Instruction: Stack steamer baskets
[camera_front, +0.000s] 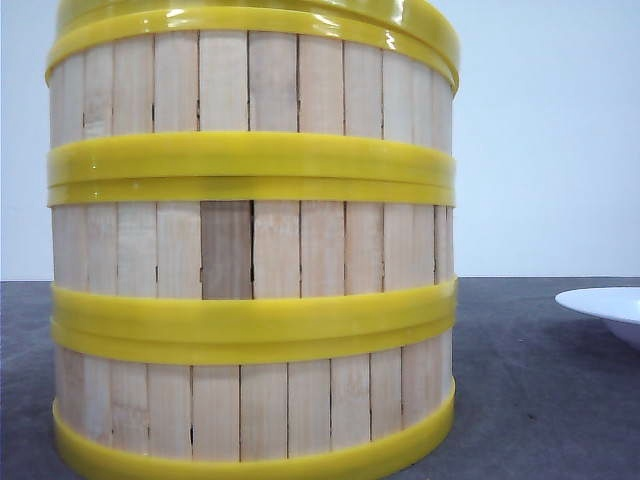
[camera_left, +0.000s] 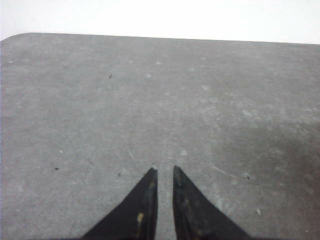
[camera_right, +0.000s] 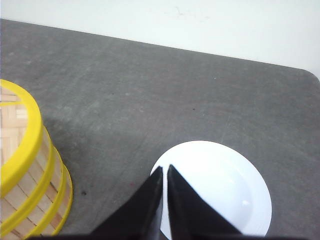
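Standing stacked: steamer baskets (camera_front: 250, 250), grey table (camera_front: 540, 400), apparently bare wall (camera_front: 550, 130).

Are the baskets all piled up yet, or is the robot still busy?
It looks finished. Three steamer baskets stand in one straight tower on the grey table. Nothing is in hand: the left gripper and right gripper have their jaws nearly together, holding nothing. The right one hangs over a white plate.
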